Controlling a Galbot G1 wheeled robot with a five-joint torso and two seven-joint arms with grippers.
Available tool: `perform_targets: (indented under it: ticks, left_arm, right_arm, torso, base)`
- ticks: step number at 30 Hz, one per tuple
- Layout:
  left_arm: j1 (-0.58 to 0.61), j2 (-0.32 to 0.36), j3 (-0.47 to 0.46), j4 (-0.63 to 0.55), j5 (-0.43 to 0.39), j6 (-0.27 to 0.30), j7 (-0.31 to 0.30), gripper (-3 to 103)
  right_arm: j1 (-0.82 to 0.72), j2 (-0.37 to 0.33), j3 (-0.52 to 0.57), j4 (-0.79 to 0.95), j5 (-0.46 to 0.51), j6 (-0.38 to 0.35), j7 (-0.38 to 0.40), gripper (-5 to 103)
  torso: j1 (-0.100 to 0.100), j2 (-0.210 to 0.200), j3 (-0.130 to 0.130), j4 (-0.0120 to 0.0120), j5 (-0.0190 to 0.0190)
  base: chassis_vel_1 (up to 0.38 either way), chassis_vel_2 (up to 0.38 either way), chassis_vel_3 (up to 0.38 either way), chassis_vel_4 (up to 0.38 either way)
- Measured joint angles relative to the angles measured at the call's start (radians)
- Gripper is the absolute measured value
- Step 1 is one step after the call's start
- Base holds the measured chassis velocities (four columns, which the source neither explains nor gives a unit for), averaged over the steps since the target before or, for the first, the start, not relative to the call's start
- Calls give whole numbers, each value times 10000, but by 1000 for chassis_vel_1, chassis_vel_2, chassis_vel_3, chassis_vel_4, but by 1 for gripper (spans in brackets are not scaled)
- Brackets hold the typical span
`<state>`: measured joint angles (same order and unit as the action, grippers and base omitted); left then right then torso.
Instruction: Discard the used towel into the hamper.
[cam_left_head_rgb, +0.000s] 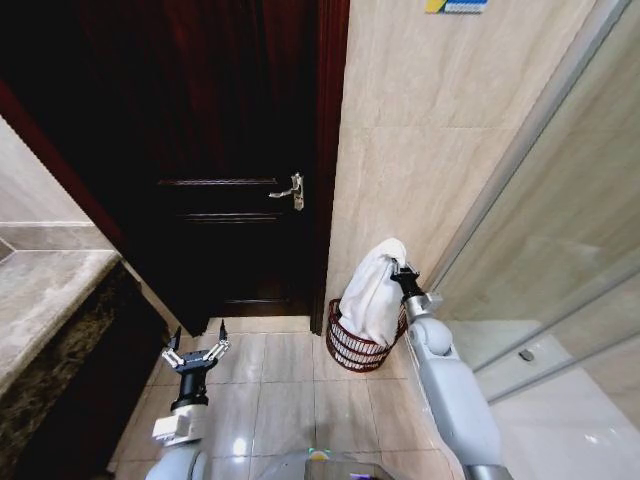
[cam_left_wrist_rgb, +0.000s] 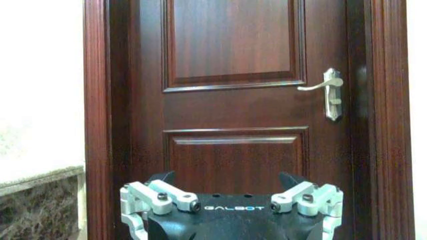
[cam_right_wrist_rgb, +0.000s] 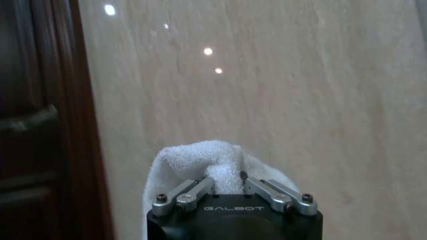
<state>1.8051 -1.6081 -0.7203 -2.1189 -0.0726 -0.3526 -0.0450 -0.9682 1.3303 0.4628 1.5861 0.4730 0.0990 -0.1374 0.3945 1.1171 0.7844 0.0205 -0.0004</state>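
The right gripper (cam_left_head_rgb: 402, 270) is pinching the white towel (cam_left_head_rgb: 375, 295) by its top fold and holding it directly above the hamper (cam_left_head_rgb: 358, 350), probably so the cloth drops inside; its lower end is already hanging within the rim. The hamper, a round reddish-brown slatted basket, is standing on the floor tiles against the beige wall beside the dark door (cam_left_head_rgb: 235, 150). The left gripper (cam_left_head_rgb: 196, 352) is idling low before the door, its 2 fingers spread and empty.

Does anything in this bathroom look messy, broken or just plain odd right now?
Nothing looks broken or spilled. The one odd sight is the white towel: it hangs in the air from the right gripper, its lower end trailing into the hamper by the wall. The left gripper hovers open near the door.
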Motion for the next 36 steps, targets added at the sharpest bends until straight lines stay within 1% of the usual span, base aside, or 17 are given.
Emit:
perform_targets:
  ticks: [1, 5, 8, 9, 11, 12, 15, 17, 18, 21, 26, 29, 30, 31, 33, 35, 36]
  left_arm:
    - [1, 0, 9, 0, 8, 0, -1, 100]
    - [56, 0, 7, -4, 13, -33, -11, 100]
    - [106, 0, -12, -4, 14, -90, -49, 100]
    - [143, 0, -24, -5, 14, -118, -85, 100]
    - [190, 0, -58, -29, 0, -142, -111, 100]
    - [190, 0, -58, -29, 0, -142, -111, 100]
    - [199, 1, -113, -45, -40, -157, -116, 100]
    - [164, 0, -96, -32, -37, -159, -116, 100]
    - [164, 0, -96, -32, -37, -159, -116, 100]
    - [148, 0, -46, -50, -16, -160, -115, 100]
    - [151, 0, -55, -104, -14, -163, -114, 100]
    - [198, 0, -105, -112, -43, -219, -114, 100]
    - [221, 0, -138, -112, -85, -244, -110, 100]
    - [221, 0, -138, -112, -85, -244, -110, 100]
    - [231, 0, -191, -89, -134, -275, -100, 100]
    - [227, 0, -257, -19, -175, -298, -70, 100]
    - [227, 0, -257, -19, -175, -298, -70, 100]
  right_arm:
    - [47, 26, -82, 58, 200, -28, -35, 7]
    - [400, 255, -353, -12, 300, 62, -33, 7]
    - [702, 394, -546, -198, 154, 304, 303, 7]
    - [841, 418, -630, -308, 123, 428, 522, 7]
    - [956, 408, -643, -591, 52, 709, 647, 7]
    - [956, 408, -643, -591, 52, 709, 647, 7]
    - [792, 326, -338, -1526, -890, 1123, 630, 7]
    - [604, 311, -101, -2276, -1724, 1392, 632, 7]
    - [604, 311, -101, -2276, -1724, 1392, 632, 7]
    - [572, 390, 86, -3054, -2195, 1535, 803, 7]
    - [510, 492, 223, -3609, -2677, 1460, 854, 7]
    - [300, 534, 333, -3816, -3355, 949, 872, 7]
    - [142, 499, 399, -3811, -3750, 436, 851, 7]
    - [142, 499, 399, -3811, -3750, 436, 851, 7]
    - [-51, 393, 463, -3757, -4069, -205, 661, 7]
    - [-246, 235, 531, -3600, -4185, -978, 188, 7]
    - [-246, 235, 531, -3600, -4185, -978, 188, 7]
  torso:
    - [0, 0, 0, 0, 0]
    - [0, 0, 0, 2, 3]
    - [0, 0, 0, 5, 4]
    - [0, 0, 0, 6, 4]
    - [0, 0, 0, 5, 0]
    - [0, 0, 0, 5, 0]
    - [0, 0, 0, 1, 5]
    - [0, 0, 1, -1, 8]
    - [0, 0, 1, -1, 8]
    - [0, 0, 0, -1, 5]
    - [1, 0, 0, 2, 4]
    - [0, 0, 0, 3, 5]
    - [0, 0, 0, 3, 4]
    - [0, 0, 0, 3, 4]
    - [0, 0, 0, 1, 6]
    - [0, 0, 0, 0, 1]
    - [0, 0, 0, 0, 1]
  base:
    - [0, 0, 0, 0]
    - [0, 0, 0, 0]
    - [0, 0, 0, 0]
    - [0, 0, 0, 0]
    - [0, 0, 0, 0]
    - [0, 0, 0, 0]
    - [0, 0, 0, 0]
    - [0, 0, 0, 0]
    - [0, 0, 0, 0]
    - [0, 0, 0, 0]
    - [0, 0, 0, 0]
    - [0, 0, 0, 0]
    - [0, 0, 0, 0]
    - [0, 0, 0, 0]
    - [0, 0, 0, 0]
    - [0, 0, 0, 0]
    - [0, 0, 0, 0]
